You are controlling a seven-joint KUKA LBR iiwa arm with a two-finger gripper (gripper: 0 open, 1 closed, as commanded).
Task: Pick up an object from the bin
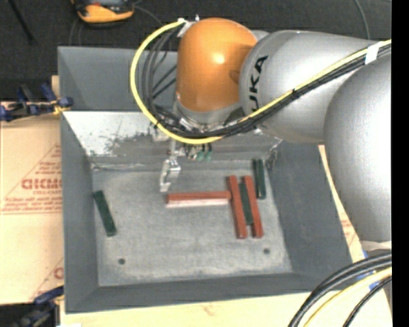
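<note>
Item 1: my gripper (169, 172), low over the floor of the grey bin (77, 216), close to its far wall; whether it stands apart or together I cannot tell, as my orange wrist cover (211, 63) hides most of it, and I see nothing held in it. Item 2: one red bar (198, 198), pale along its near edge, flat on the floor just nearward of my gripper. Its long axis runs crosswise, left to right in the view; its left end lies almost under my gripper and its middle sits a little toward the side my arm comes from. This is the closest thing to me, and in my judgement the likeliest pick. A grasp would call for a short shift nearward and toward the bar's middle, closing across its narrow width and not along its length. Item 3: a pair of red bars (245, 206), side by side with a dark green bar between them, long axes at right angles to item 2, just beyond its right end. Item 4: a dark green bar (259, 178), just beyond that pair and roughly parallel to it. Item 5: a third dark green bar (104, 213), slightly tilted, well apart from my gripper on the opposite side, near the left wall.
</note>
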